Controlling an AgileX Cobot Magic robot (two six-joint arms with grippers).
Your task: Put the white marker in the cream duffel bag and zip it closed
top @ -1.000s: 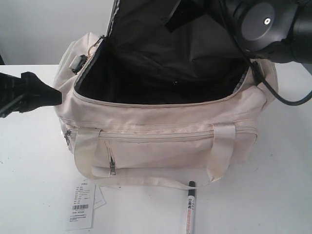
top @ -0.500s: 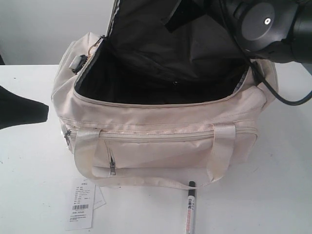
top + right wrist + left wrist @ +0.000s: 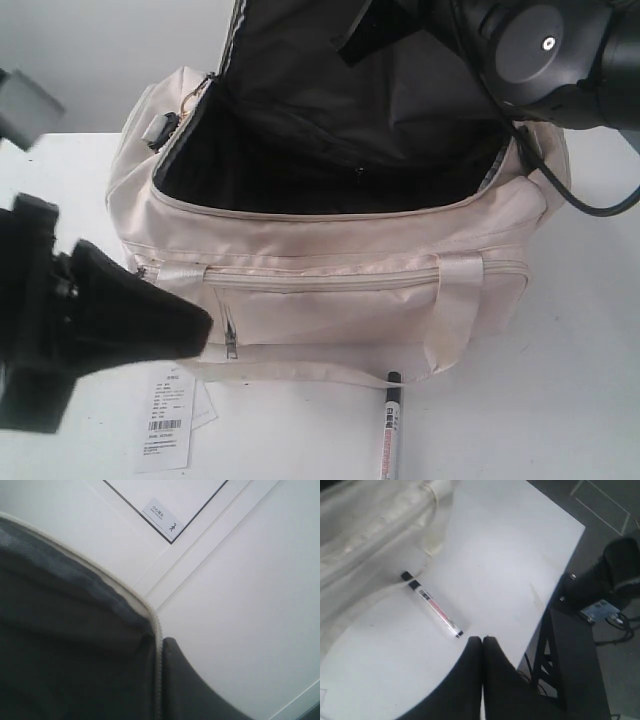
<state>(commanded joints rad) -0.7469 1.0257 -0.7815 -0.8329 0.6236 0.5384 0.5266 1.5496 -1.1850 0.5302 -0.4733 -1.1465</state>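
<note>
White table [image 3: 570, 400]: right gripper [image 3: 158, 647] is pinching the flap [image 3: 300, 80] of the cream duffel bag [image 3: 330, 300] upright, apparently clearing its mouth; left gripper [image 3: 482, 641], jaws pressed together, is hovering near the white marker [image 3: 434, 607] outside.

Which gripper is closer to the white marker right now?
Left. The left gripper hovers near the white marker; the right gripper pinches the raised flap of the cream duffel bag.
</note>
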